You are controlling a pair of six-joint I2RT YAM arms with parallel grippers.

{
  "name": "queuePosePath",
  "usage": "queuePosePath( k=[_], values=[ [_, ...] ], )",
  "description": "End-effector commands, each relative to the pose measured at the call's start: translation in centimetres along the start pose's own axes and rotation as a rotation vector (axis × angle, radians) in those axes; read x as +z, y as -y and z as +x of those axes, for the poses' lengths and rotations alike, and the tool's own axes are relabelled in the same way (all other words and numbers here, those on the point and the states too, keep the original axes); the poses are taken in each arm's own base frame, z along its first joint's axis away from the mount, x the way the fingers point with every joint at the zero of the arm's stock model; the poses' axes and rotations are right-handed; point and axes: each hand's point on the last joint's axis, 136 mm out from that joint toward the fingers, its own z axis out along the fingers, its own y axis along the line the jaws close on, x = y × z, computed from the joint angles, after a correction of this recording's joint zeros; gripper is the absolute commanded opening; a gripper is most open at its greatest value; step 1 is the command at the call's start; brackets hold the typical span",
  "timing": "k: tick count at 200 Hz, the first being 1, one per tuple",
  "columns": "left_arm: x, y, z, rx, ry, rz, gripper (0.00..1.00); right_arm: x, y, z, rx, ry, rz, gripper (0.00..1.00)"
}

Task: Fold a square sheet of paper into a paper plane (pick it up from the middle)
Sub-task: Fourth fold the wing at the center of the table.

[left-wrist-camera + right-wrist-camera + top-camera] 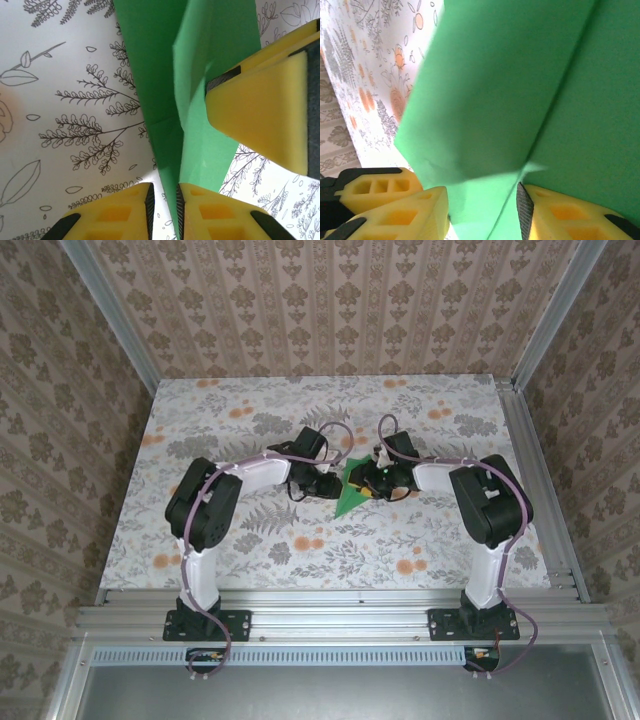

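1. The thin, bright-green creased paper sheet (350, 492) lies mid-frame in the top view.
2. The left gripper (165, 195) has its jaws closing on the sheet's raised crease at bottom centre; a tug could tear it.
3. The right gripper (480, 205) has its jaws astride a flap; I cannot tell whether they grip it, so it may slip.

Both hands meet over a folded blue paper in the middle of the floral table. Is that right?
Not quite: the folded paper is bright green, not blue, as the top external view shows. The left hand and right hand do meet over it in the middle of the floral table.
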Motion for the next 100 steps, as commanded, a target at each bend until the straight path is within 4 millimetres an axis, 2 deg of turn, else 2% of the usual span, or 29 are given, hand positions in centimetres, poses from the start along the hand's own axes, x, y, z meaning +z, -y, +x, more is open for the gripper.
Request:
queuePosePath(
  k=[1,31,59,90,100],
  values=[
    [-0.1,0.2,-1.0,-0.003,0.016,0.020,0.20,1.0,-0.4,0.6,0.030,-0.026,-0.066,0.43],
    [0.1,-0.3,-0.7,-0.009,0.010,0.014,0.19,1.3,-0.3,0.6,0.047,-0.029,-0.080,0.41],
    [0.4,-0.9,-0.4,-0.014,-0.002,0.003,0.19,1.2,-1.1,0.5,0.039,-0.027,-0.104,0.39],
    [0.0,-1.2,-0.5,-0.023,0.005,0.007,0.18,0.5,-0.2,0.4,0.027,-0.007,-0.020,0.40],
    [-0.1,-1.0,-0.6,-0.031,0.012,0.028,0.16,0.5,-0.5,0.3,0.023,-0.009,-0.030,0.40]
  ],
)
